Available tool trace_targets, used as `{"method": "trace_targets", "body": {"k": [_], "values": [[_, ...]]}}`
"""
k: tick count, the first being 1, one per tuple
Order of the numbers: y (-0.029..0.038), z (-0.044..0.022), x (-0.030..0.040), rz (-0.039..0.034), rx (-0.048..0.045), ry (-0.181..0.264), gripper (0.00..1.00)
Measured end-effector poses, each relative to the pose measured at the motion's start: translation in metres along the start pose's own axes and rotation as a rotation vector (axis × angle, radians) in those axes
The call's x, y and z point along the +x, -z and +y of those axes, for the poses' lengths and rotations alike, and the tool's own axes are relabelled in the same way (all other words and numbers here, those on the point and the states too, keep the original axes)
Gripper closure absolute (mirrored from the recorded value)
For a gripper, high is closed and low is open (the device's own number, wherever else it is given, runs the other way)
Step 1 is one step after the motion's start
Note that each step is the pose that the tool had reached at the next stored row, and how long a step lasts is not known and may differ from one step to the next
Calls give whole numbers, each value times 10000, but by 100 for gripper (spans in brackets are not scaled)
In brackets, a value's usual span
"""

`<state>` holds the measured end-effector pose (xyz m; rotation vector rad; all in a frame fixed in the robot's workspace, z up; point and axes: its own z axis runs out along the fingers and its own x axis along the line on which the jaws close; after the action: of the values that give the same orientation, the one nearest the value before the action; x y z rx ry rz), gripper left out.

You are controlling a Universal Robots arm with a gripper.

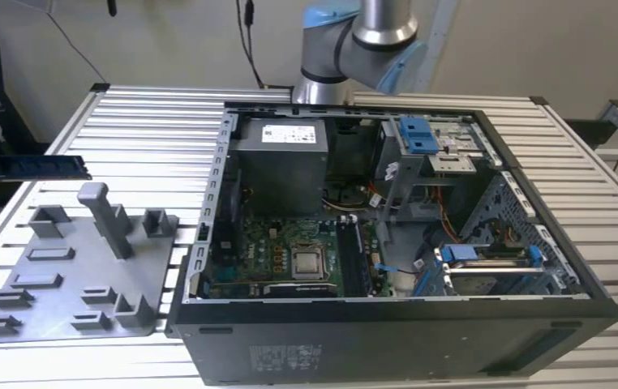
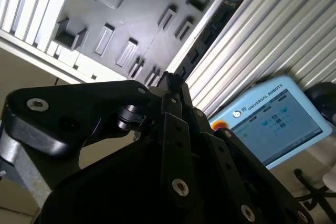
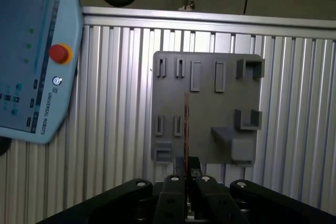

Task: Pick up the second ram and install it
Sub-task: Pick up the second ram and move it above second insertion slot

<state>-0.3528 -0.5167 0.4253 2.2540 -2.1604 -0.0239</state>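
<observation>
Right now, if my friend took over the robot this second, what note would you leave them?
Gripper: shut on the long, dark green-blue memory stick, held level in the air.
Where: the stick is over the grey plastic holder tray, to the exterior view's left of the open black computer case.
Done: the stick is picked up, clear of the tray.
Left: it is not yet in the green motherboard inside the case.
</observation>
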Motion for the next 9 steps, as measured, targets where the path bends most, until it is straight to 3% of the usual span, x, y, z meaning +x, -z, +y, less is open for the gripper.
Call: {"method": "trace_targets", "body": {"k": [9], "values": [[5, -210, 9, -1, -13, -1, 86]]}}
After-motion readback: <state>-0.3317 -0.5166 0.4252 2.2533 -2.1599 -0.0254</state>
